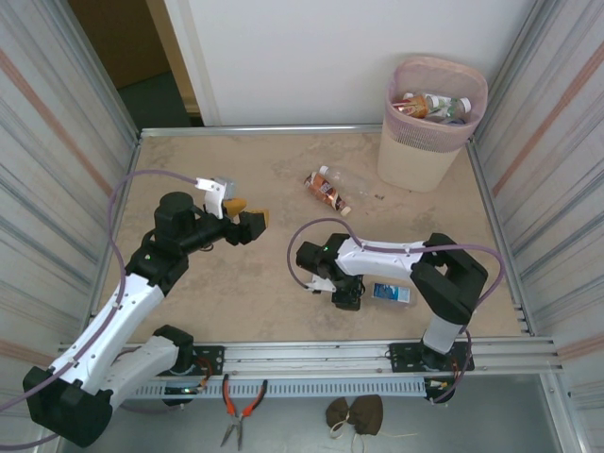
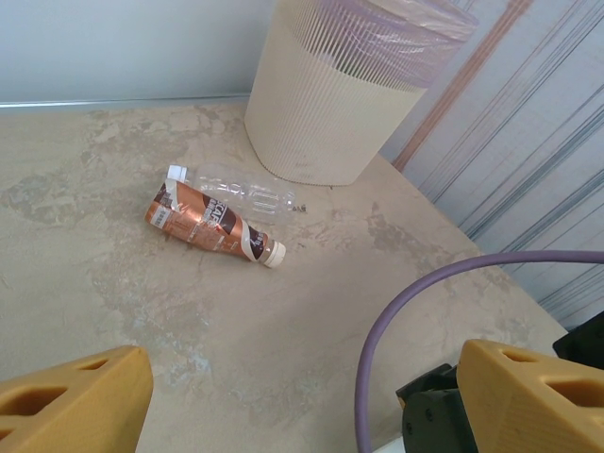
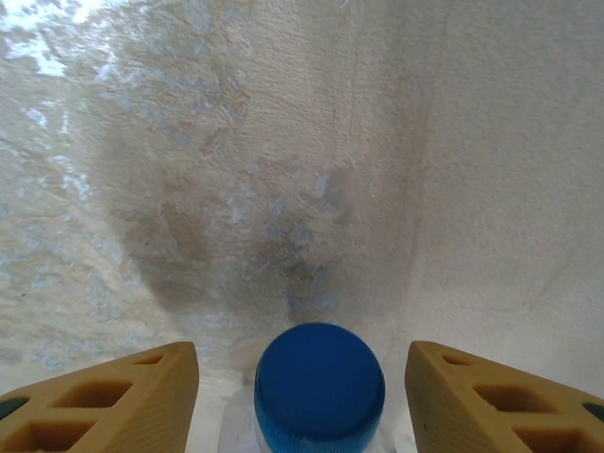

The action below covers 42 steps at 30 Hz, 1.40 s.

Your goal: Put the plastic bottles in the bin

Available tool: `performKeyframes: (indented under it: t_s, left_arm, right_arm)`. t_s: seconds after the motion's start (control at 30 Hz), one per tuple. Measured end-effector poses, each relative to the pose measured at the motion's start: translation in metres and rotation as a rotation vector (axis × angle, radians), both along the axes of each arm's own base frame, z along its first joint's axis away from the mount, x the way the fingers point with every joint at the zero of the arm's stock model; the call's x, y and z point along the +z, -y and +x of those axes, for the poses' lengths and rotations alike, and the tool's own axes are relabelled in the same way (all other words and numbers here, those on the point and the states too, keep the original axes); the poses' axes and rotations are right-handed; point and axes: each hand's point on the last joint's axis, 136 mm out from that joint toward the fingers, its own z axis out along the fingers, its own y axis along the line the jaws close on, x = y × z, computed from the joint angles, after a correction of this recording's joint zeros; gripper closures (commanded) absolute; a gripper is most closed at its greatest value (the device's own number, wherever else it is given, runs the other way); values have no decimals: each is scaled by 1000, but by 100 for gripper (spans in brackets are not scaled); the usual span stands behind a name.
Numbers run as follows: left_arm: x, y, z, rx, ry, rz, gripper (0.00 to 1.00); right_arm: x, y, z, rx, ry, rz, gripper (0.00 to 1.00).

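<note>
Jaws of low right gripper (image 1: pixel 346 298) were spread flanking round blue cap (image 3: pixel 319 387); raised left gripper's (image 1: pixel 243 214) were spread, empty.

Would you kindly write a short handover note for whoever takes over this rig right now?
The left claw is open and empty.
The right claw is open, its fingers either side of the blue-capped bottle, not yet gripping it.
The bin stands at the far right, with several bottles inside.
Left to do: the blue-capped bottle, then the brown-labelled bottle and the clear bottle, which lie side by side near the bin.
</note>
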Motion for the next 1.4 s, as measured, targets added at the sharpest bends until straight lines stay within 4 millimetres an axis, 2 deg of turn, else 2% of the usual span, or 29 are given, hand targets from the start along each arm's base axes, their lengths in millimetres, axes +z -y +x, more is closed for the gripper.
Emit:
performKeyframes:
  t_s: [0.17,0.5,0.83,1.03,1.23,1.4]
  left_arm:
    - [0,0,-1,0,-7,3,16]
    - [1,0,-1,0,-4,2,16]
    - [1,1,-1,-7,-5,0,16]
    - [2,1,-1,-7,-5,0,16]
    - [2,1,-1,-7,-5,0,16]
    - [2,1,-1,-6,-5,-1,16]
  right_arm:
    - [-9,1,2,-7,-7,-15,47]
    - [-10,2,3,-12,-7,-14,55]
    - [-10,2,3,-12,-7,-15,73]
    - [-9,2,3,-12,-7,-14,77]
    - [9,-7,7,-40,4,76,79]
    - [43,-23,18,-108,19,258,82]
